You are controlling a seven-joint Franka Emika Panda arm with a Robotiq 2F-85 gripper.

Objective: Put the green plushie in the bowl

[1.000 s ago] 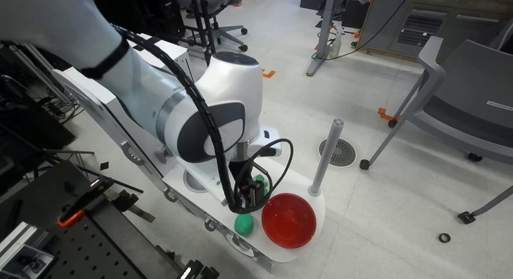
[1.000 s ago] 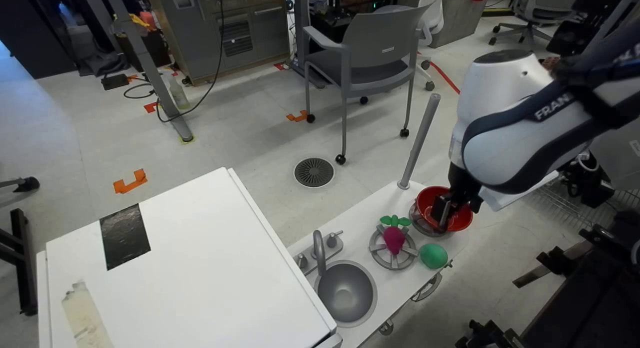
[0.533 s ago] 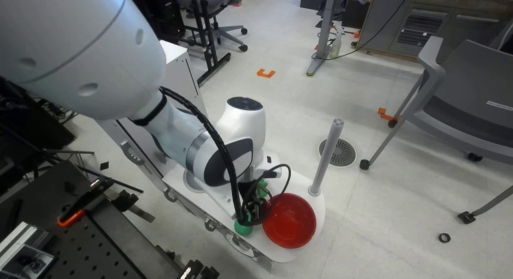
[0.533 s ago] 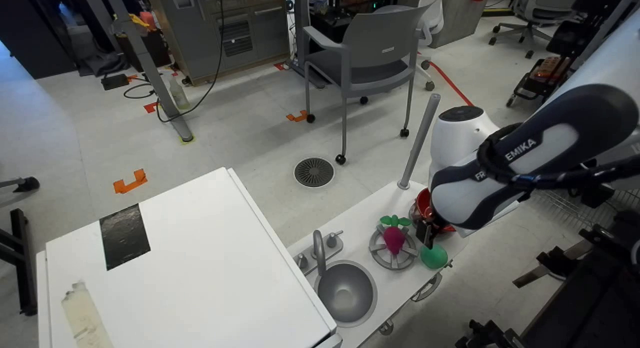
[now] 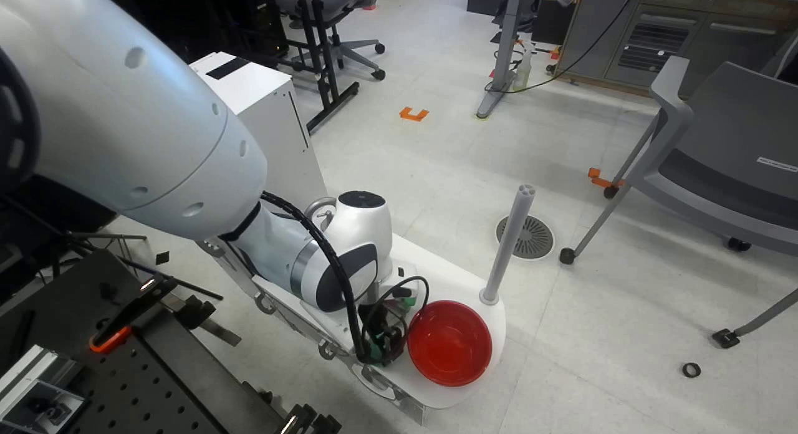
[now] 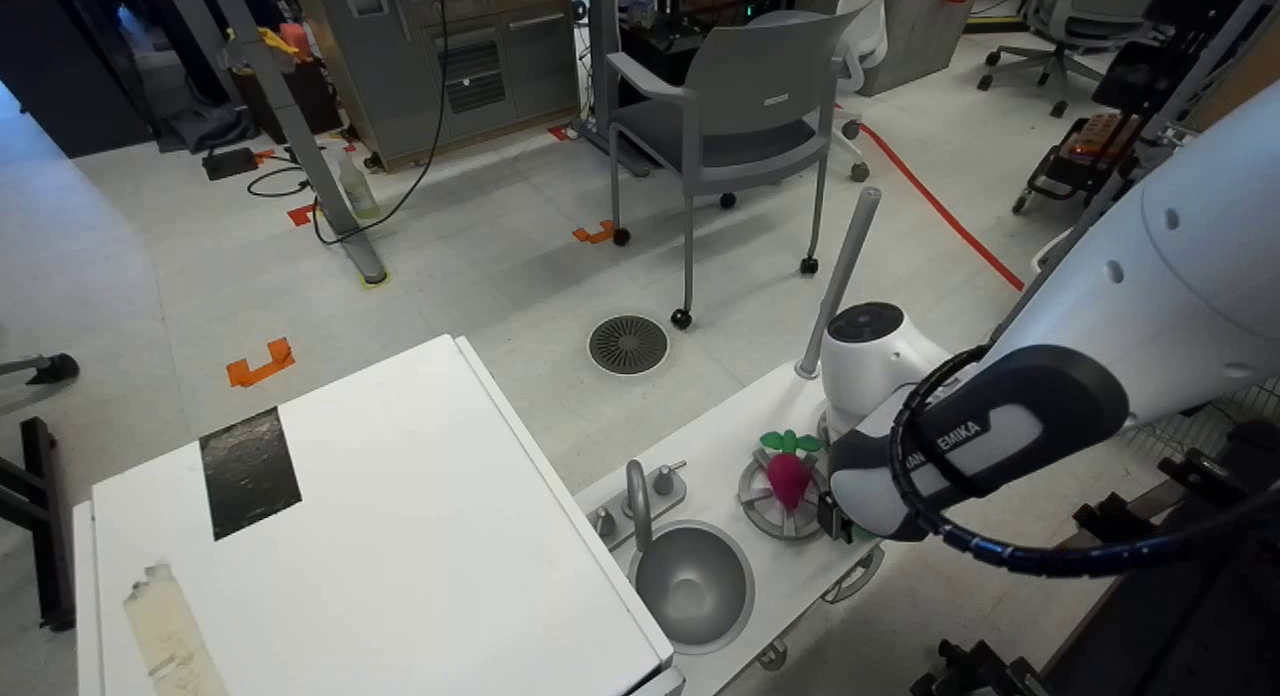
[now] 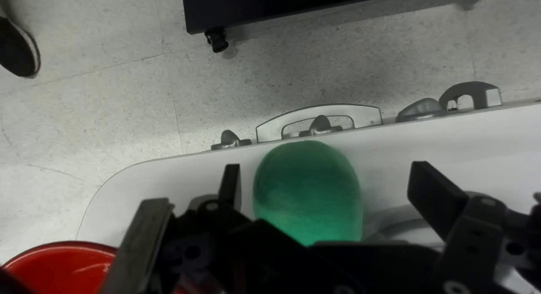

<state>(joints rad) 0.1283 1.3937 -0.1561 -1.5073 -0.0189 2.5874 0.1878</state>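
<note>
The green plushie (image 7: pixel 308 188) is a smooth rounded lump on the white counter near its edge. My gripper (image 7: pixel 326 186) is open around it in the wrist view, one finger on each side. Gaps show between the plushie and both fingers, wider on the right. In an exterior view the gripper (image 5: pixel 388 345) hides most of the plushie (image 5: pixel 376 352). In an exterior view only a sliver of green shows behind the gripper (image 6: pixel 836 518). The red bowl (image 5: pixel 449 343) stands beside the gripper; its rim also shows in the wrist view (image 7: pixel 63 266).
A pink-and-green item (image 6: pixel 788 479) lies on a grey burner close to the gripper. A grey sink basin (image 6: pixel 695 586) with a faucet (image 6: pixel 637 501) is farther along the counter. A grey post (image 5: pixel 510 247) rises near the bowl. A white cabinet (image 6: pixel 370 536) stands at the sink end.
The arm has come down and moved from beside the bowl to the green plushie. The fingers now straddle the plushie. The plushie and bowl show no clear movement.
</note>
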